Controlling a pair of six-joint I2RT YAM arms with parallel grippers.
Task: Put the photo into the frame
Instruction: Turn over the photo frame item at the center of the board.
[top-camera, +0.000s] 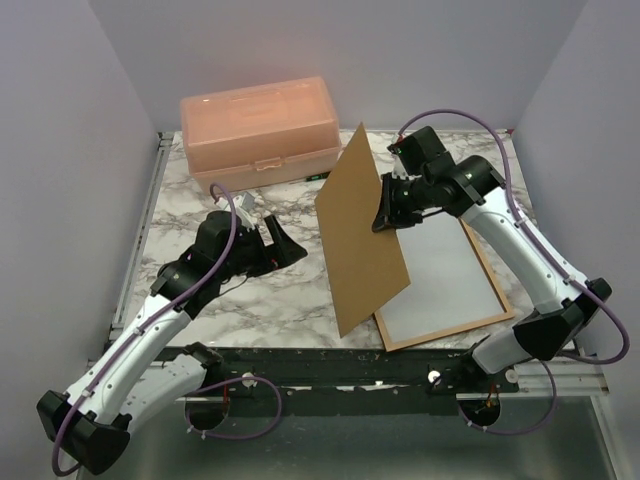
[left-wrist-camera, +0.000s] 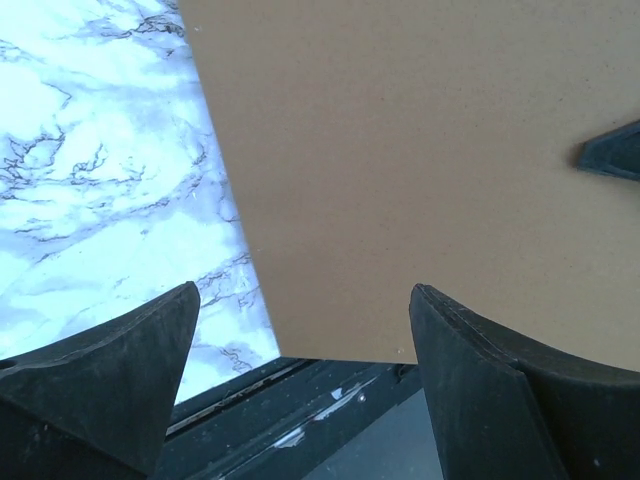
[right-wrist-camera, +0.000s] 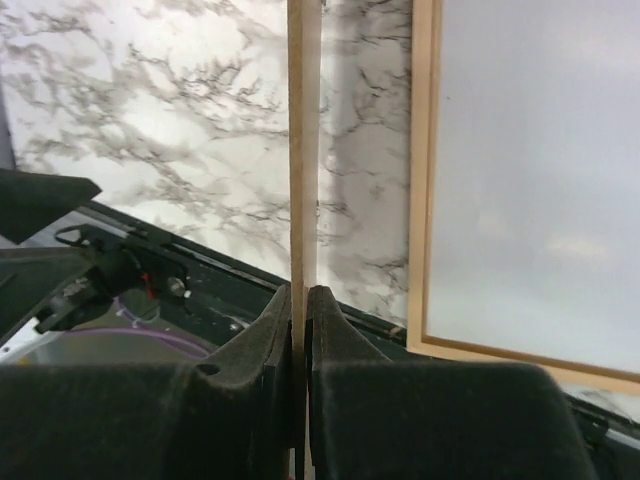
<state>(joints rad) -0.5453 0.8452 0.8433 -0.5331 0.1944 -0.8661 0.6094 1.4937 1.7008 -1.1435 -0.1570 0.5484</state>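
My right gripper (top-camera: 385, 212) is shut on the right edge of a plain brown backing board (top-camera: 360, 230) and holds it upright on edge over the table's middle. The right wrist view shows the board edge-on (right-wrist-camera: 304, 150), pinched between the jaws (right-wrist-camera: 303, 292). The thin orange-brown frame (top-camera: 450, 332) lies flat at the right, also seen in the right wrist view (right-wrist-camera: 424, 180). A pale white sheet (top-camera: 440, 270) fills it. No printed picture shows, so I cannot tell if this is the photo's back. My left gripper (top-camera: 290, 245) is open and empty, facing the board's left face (left-wrist-camera: 420, 170).
A pink plastic box (top-camera: 260, 130) stands closed at the back left. The marble table (top-camera: 200, 310) ends at a dark front rail (top-camera: 300, 352). One finger of the right gripper (left-wrist-camera: 610, 155) shows against the board in the left wrist view.
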